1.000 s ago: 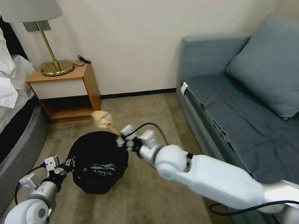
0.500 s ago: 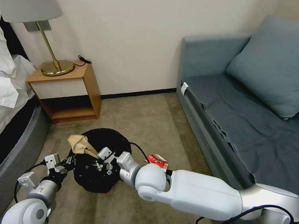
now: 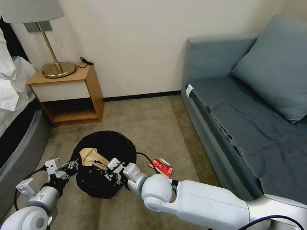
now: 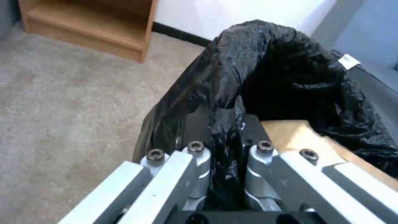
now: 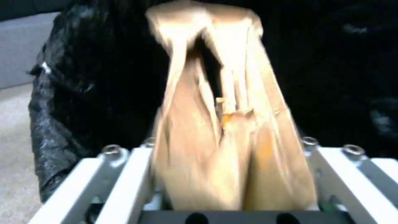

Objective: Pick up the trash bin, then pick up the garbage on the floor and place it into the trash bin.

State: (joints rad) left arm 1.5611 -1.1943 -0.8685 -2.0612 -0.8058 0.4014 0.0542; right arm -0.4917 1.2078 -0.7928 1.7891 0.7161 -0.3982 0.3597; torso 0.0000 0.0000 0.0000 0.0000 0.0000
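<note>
A: What is recorded for the trash bin [image 3: 104, 164]?

B: It is seen on the beige carpet floor [image 3: 150, 122], between the bedside cabinet [image 3: 69, 95] and the grey sofa [image 3: 248, 111]. It is lined with a crinkly black bag. The near rim is pinched by the left gripper [image 3: 72, 165]; in the left wrist view the bag film is seen drawn tight between the closed-down fingers [image 4: 195, 174].

A: And the right gripper [image 3: 108, 166]?

B: It is positioned over the bin's mouth, at the near edge. The crumpled brown paper [image 3: 91, 157] is between its fingers, which are opening around the paper's lower part. In the right wrist view the paper [image 5: 224, 124] is seen standing up from the jaws against the dark bag interior.

A: Is the paper inside the bin?

B: Its upper part is seen above the opening; whether it is touching the liner cannot be told.

A: Other litter?

B: A red-and-white packet [image 3: 162, 166] is noted on the carpet, just beside the bin on the sofa side, close to the right arm's wrist.
</note>
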